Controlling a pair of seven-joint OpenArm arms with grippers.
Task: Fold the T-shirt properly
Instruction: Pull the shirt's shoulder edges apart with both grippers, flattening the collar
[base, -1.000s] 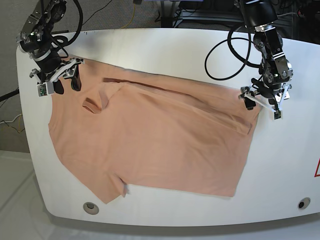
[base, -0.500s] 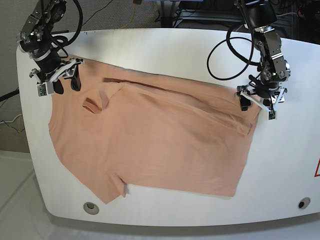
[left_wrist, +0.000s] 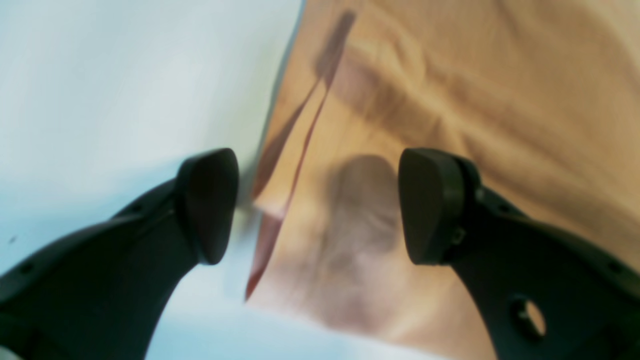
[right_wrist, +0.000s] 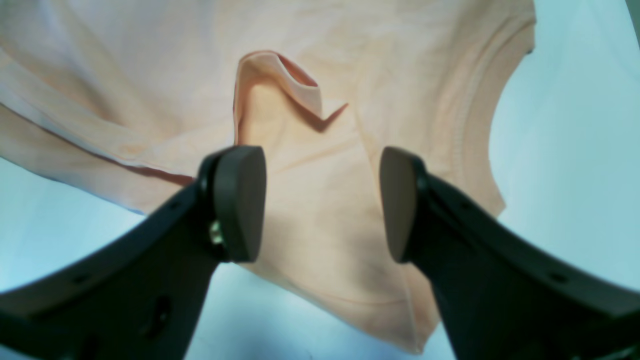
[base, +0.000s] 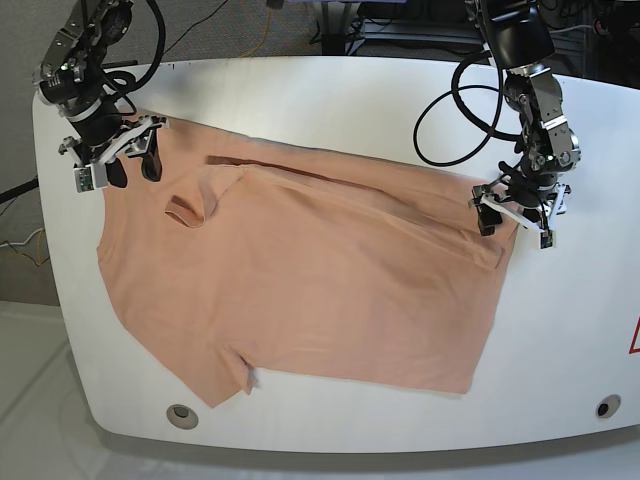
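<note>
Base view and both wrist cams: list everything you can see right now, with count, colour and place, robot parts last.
T-shirt: one, peach-orange, spread across the middle of the table, upper edge folded over, a small loop of fabric raised near its left end.
Table: one, white, rounded corners, under everything.
Round holes: two, grey, at the table's front corners.
Red marking: one, at the table's right edge, cut off by the frame.
Cables: black, looping off both arms.
Right tool: one, black, open, at the shirt's upper left corner.
Left tool: one, black, open wide, straddling the shirt's right edge.
</note>
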